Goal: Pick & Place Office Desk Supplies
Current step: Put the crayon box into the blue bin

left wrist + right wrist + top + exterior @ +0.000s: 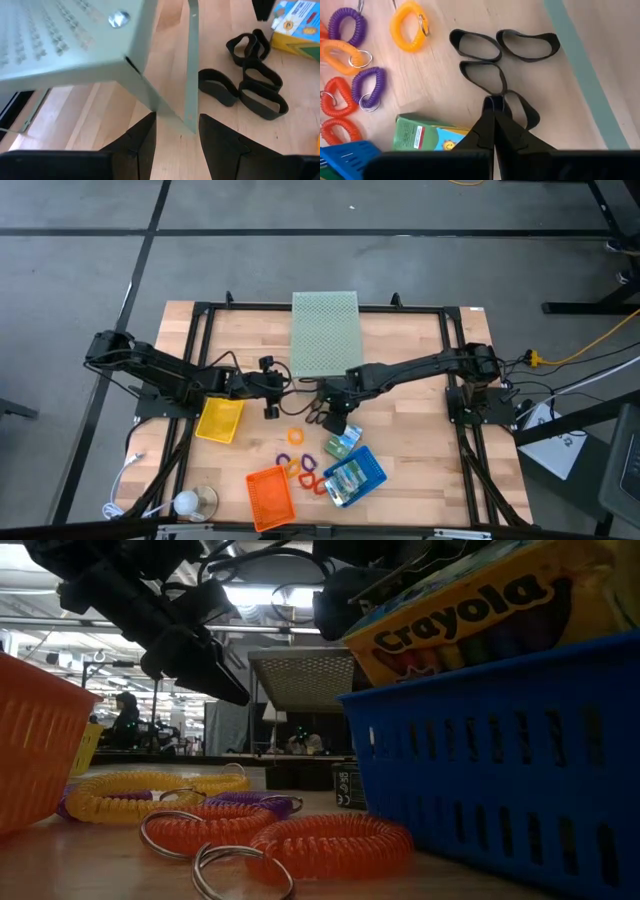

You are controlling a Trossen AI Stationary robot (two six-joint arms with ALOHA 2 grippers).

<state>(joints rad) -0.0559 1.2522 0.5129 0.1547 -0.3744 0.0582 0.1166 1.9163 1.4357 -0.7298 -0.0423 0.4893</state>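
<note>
While eyeing the right gripper just in front of the pale green box, noticing jaws shut and empty. Counting five black loops lying flat right beside it, near the box's front edge. Spotting the coil rings and a printed packet farther out from the box, then the blue tray farther again. Finding the left gripper at the box's front left corner, jaws part open, holding nothing, lined up either side of the box's corner edge. Can't tell about actual contact there.

Bit worried about picking up a loop tbh: floppy band, so could slip free on the lift or drag a neighbouring loop along. Could also snag the box with the left jaws and shove it.

Plain pale wood desk on a black frame, grey floor all round. Behind the box, a big open workshop-type room with ceiling lights and a person far back.
</note>
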